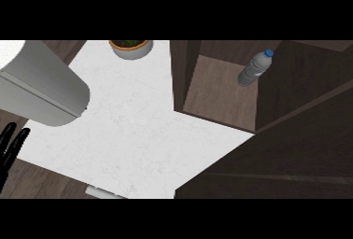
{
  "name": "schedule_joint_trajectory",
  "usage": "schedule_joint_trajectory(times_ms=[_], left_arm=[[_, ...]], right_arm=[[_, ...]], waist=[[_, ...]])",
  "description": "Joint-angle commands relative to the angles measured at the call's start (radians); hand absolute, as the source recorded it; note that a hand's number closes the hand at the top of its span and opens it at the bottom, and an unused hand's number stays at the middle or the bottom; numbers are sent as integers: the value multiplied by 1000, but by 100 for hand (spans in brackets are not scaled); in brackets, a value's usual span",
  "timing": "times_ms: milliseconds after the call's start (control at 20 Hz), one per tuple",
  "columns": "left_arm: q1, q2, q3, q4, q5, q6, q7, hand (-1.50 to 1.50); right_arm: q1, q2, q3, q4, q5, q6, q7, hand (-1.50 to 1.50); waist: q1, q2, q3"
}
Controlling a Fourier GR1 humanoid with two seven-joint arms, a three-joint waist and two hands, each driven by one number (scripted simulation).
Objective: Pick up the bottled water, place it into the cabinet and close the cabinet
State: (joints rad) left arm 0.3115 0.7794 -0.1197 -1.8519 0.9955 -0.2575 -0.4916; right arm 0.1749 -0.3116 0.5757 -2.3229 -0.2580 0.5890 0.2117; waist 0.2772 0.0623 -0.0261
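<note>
One bottled water (254,70) stands inside the open cabinet (221,93), upright on its floor, clear-bodied with a blue cap, far off to the right of the only hand that shows. I'd judge it light but slick, its thin plastic wall liable to give under a squeeze, so the ribbed middle of the body looks the better place to take it than the narrow neck. The cabinet door (303,140) hangs open. The left hand (10,149) rests at the view's left edge, just off the white surface (138,130), fingers straight and apart, holding nothing. One potted plant (131,46) sits at the far edge. The right hand is nowhere in sight.
</note>
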Motion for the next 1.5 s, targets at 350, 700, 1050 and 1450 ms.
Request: schedule_joint_trajectory(times_ms=[350, 700, 1050, 1450], left_arm=[[-3, 6, 17, 37, 16, -23, 3, -150], [9, -1, 18, 43, 28, -33, 4, -150], [10, -1, 39, 79, 39, -46, 1, -150], [46, -17, 55, 95, 29, -69, -28, -150]], right_arm=[[-377, 133, -69, 252, 50, -108, 253, 150], [-603, 268, -102, 492, 56, -185, 378, 150], [-920, 310, -206, 796, 54, -355, 376, 150], [-1174, 311, -317, 1108, 120, -601, 254, 150]], waist=[[-15, -19, 5], [-34, -25, 11], [-66, -23, 19], [-76, -24, 21]])
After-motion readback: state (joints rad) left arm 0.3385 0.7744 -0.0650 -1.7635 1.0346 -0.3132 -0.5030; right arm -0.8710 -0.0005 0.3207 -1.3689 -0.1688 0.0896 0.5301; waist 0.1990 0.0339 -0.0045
